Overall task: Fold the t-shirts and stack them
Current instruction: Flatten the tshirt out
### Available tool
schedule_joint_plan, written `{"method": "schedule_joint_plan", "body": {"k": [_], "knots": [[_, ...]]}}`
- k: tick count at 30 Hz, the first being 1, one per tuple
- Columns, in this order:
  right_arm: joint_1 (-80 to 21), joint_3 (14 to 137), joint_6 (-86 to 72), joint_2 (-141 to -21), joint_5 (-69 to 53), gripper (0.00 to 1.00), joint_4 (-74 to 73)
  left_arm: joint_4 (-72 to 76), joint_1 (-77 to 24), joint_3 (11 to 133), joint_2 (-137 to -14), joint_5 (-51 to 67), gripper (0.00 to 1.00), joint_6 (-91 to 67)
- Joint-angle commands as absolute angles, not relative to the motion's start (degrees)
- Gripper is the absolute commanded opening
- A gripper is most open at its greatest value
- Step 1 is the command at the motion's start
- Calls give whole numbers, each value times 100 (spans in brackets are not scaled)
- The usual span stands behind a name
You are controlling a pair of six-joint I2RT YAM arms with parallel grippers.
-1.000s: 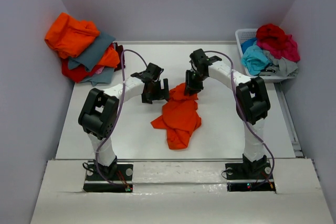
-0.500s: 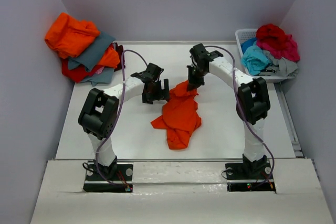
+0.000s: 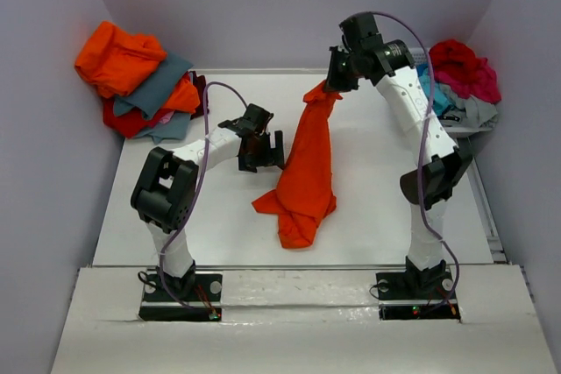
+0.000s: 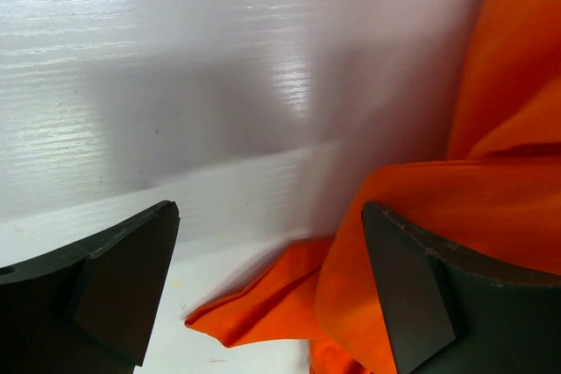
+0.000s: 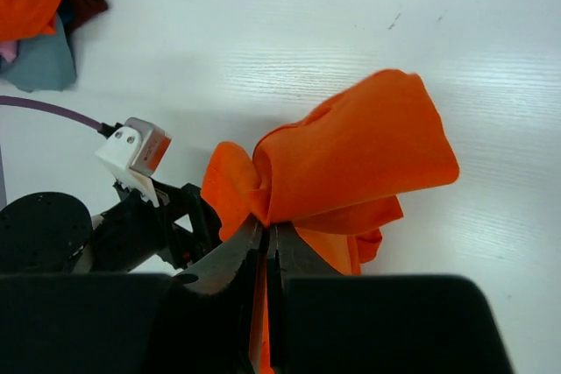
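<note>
Two pincers share this: my right pincer clamps the orange t-shirt by a bunched corner, held high so it drapes down to the worktop, while my left pincer hovers beside it, fingers apart.

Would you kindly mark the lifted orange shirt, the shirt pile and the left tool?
orange shirt (image 3: pixel 308 172): top view, mid-cloth.
shirt pile (image 3: pixel 118 59): top view, uppermost orange shirt.
left tool (image 4: pixel 269 216): left wrist view, between fingertips.
</note>
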State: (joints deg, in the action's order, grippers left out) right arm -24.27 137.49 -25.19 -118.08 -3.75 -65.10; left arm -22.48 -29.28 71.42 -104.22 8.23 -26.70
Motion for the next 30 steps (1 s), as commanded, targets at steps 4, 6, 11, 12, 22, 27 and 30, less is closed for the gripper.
{"method": "schedule_joint_plan", "body": {"k": [4,6,11,12,22,27,30], "knots": [[-2268,13923,-2435,-10980,402,7,-6856,-2311,-2944,7523,-10538,923,97,-2523],[-2206,13913,-2426,-10873,518,7,-6847,-2346,-2944,7576,-10564,932,97,-2505],[-2022,14176,-2478,-10670,904,7,-7022,-2408,-2944,7699,-10643,932,97,-2461],[-1961,14246,-2496,-10644,949,7,-7040,-2434,-2944,7734,-10644,932,97,-2452],[-1837,13704,-2522,-10398,959,7,-6979,-2838,-3049,7770,-10696,756,95,-2241],[-1837,13649,-2531,-10406,791,7,-6864,-3172,-3050,7673,-10793,387,89,-2259],[-1837,13606,-2557,-10433,581,7,-6864,-3199,-3050,7751,-11038,413,87,-2302]]}}
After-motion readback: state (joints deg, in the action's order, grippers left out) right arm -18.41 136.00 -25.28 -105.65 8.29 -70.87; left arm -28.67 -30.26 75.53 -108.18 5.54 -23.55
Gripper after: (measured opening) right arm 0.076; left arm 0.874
